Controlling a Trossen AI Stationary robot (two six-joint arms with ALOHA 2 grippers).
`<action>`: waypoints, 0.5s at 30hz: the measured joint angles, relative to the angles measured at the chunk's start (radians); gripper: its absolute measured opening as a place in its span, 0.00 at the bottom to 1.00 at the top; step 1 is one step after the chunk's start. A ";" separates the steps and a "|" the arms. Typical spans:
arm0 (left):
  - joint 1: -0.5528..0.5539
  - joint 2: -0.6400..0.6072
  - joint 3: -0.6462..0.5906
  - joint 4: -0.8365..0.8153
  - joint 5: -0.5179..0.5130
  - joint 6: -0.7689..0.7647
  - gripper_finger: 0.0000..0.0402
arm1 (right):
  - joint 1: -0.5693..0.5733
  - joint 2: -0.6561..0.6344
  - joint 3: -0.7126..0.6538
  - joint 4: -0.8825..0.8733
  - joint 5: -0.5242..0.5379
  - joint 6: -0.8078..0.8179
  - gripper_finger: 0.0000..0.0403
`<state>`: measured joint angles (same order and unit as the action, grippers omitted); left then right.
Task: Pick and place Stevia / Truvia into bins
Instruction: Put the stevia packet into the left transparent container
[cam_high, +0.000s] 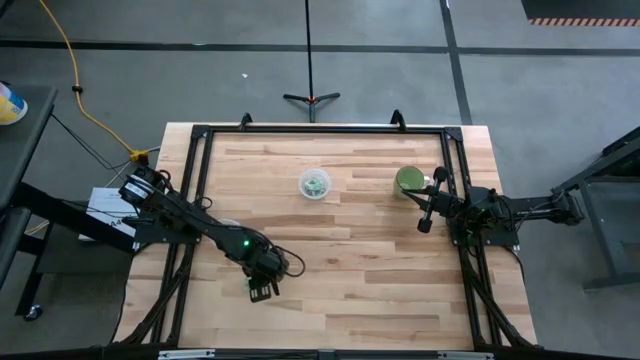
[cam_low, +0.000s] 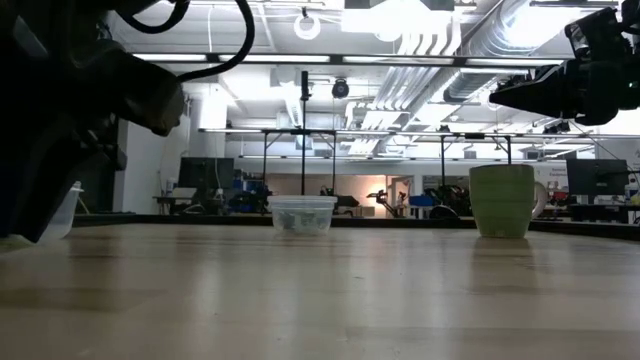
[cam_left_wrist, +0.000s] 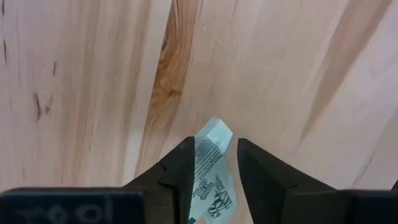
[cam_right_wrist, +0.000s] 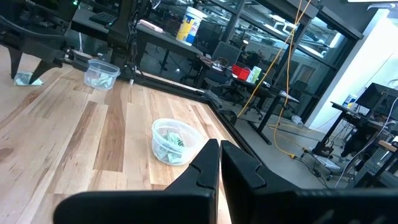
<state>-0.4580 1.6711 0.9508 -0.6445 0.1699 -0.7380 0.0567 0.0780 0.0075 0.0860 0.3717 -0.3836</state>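
Note:
My left gripper (cam_high: 262, 289) points down at the near-left part of the table, part open over a green-and-white Stevia sachet (cam_left_wrist: 211, 173). The right wrist view shows that sachet (cam_right_wrist: 26, 78) at table level under the left fingers. One clear cup (cam_high: 315, 184) stands at the table's far middle with several sachets inside. A second clear cup (cam_right_wrist: 102, 73), also holding sachets, stands by the left arm. My right gripper (cam_high: 424, 224) hovers shut and empty beside the green cup (cam_high: 410, 181). My left gripper holds its two fingers (cam_left_wrist: 181, 163) open over the sachet, coming from above and pointing down. The fingers stand apart above the sachet, and its one end (cam_left_wrist: 216, 132) sticks out past the fingertips. Whether that end rests on the wood, I cannot tell.
The solid green cup (cam_low: 502, 200) stands at the far right, close to my right arm. A black frame (cam_high: 320, 130) runs along the table's far and side edges. Bare wood (cam_high: 360, 290) lies between the two arms toward the near edge.

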 joint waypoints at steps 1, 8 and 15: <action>0.000 0.000 0.000 -0.001 0.000 0.000 0.39 | 0.000 0.000 0.000 0.000 0.000 0.000 0.02; 0.000 0.000 0.000 0.000 -0.003 0.000 0.39 | 0.000 0.000 0.000 0.000 0.000 0.000 0.02; 0.005 0.028 -0.019 0.061 0.005 0.001 0.39 | 0.000 0.000 0.000 0.000 0.000 0.000 0.02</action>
<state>-0.4525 1.6989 0.9316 -0.5837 0.1747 -0.7372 0.0570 0.0784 0.0075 0.0860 0.3717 -0.3836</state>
